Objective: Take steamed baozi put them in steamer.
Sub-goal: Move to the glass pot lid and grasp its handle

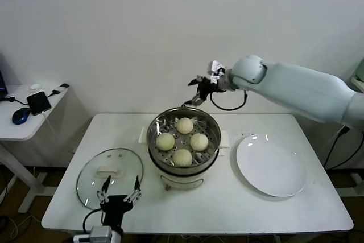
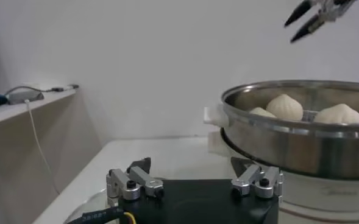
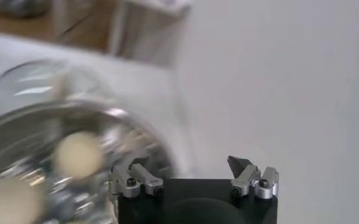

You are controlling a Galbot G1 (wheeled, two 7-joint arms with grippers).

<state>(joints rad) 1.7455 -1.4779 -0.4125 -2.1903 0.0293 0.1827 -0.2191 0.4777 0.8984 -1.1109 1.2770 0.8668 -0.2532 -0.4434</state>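
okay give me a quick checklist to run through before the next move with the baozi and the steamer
1. All four steamed baozi in the steamer: ok, all sit on the perforated tray.
2. Plate has no buns left on it: ok.
3. Right pincer empty: ok, open, holding nothing.
4. Right pincer above the steamer rim: ok, raised behind the pot.
5. Left pincer out of the way: ok, open, at the near edge of the glass lid.
6. Left pincer touching the glass lid: no.
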